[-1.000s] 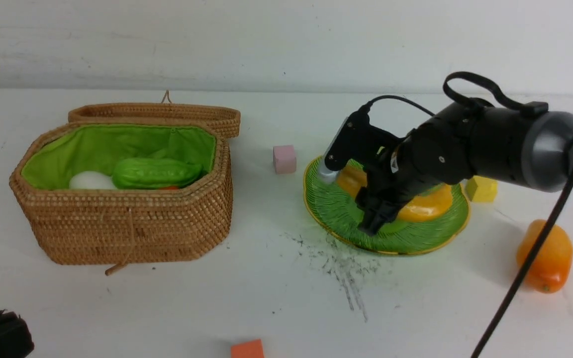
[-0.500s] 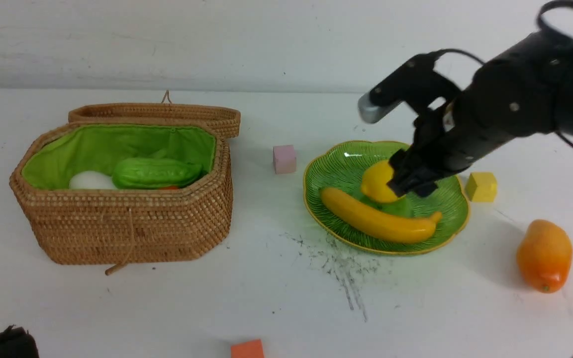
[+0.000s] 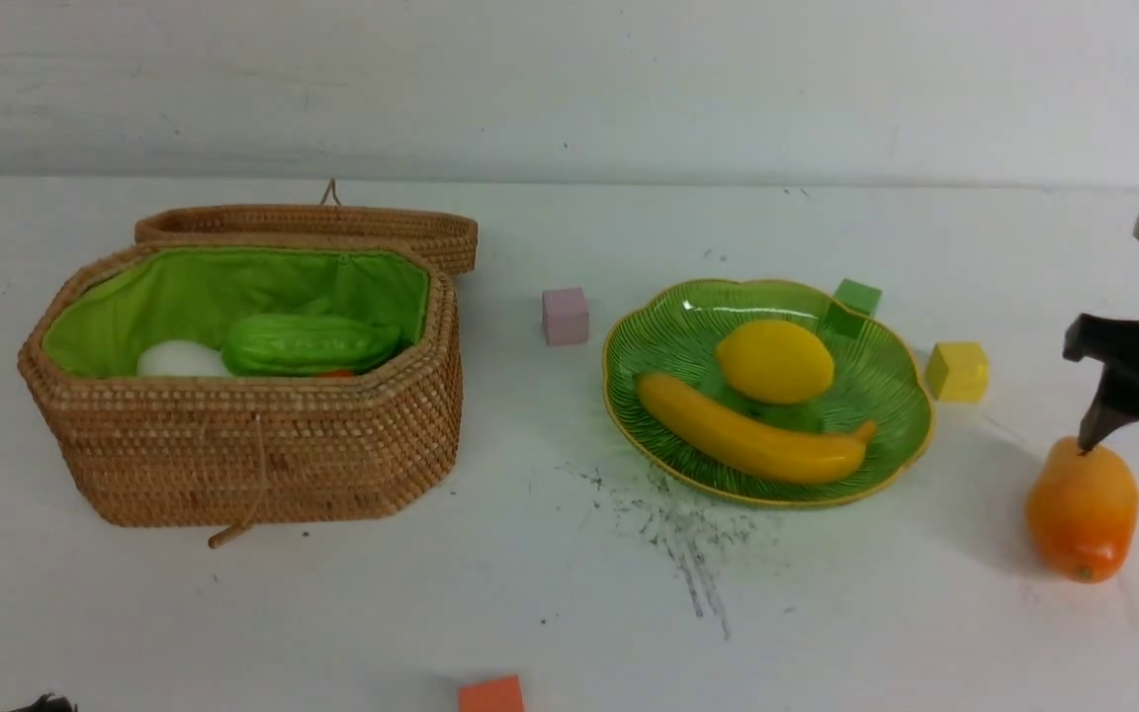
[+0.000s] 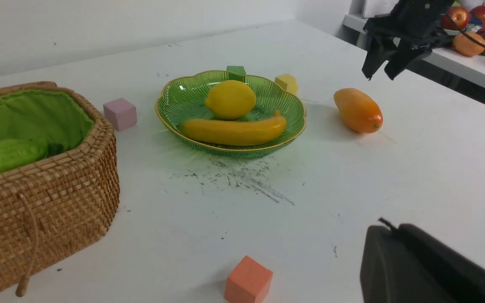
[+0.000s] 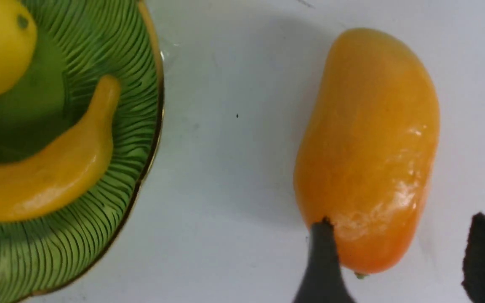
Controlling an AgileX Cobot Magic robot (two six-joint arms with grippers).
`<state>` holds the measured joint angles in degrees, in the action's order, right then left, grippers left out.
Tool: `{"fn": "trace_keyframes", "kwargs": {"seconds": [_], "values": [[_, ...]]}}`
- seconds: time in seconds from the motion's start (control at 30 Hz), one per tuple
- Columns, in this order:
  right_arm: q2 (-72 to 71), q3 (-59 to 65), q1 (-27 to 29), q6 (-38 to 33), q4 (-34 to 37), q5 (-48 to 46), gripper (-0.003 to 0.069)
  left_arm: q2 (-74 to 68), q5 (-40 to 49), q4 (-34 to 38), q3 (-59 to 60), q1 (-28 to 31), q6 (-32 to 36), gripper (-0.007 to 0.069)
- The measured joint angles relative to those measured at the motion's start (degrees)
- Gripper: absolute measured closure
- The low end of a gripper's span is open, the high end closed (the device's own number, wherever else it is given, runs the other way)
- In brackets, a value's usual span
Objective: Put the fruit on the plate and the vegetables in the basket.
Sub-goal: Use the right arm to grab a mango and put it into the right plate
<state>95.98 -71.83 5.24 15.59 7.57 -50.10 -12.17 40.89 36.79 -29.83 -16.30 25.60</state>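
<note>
Mango (image 3: 1082,508): last fruit off plate (image 3: 886,450), on table, lower right of front view. Right tool (image 3: 1138,447): wide, empty, poised above it for pickup. Left tool: closed, idle.

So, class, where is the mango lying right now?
In the front view the mango lies on the table's right side, apart from the plate, with the open right gripper above it.

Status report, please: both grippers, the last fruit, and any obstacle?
Right gripper open above mango. Left gripper shut, idle. Mango on table, outside plate. Nothing between them.
</note>
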Motion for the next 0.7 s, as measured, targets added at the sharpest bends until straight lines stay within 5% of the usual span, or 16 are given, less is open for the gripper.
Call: {"fn": "trace_keyframes", "kwargs": {"seconds": [0.17, 0.7], "values": [[6.76, 0.21, 1.95, -0.44, 1.32, 6.49, -0.0015, 0.00, 0.29, 0.00, 0.00, 0.00, 0.13, 0.0610], [16.00, -0.91, 1.95, -6.19, 1.08, 11.79, 0.0088, 0.00, 0.65, 0.00, 0.00, 0.00, 0.13, 0.0600]]}}
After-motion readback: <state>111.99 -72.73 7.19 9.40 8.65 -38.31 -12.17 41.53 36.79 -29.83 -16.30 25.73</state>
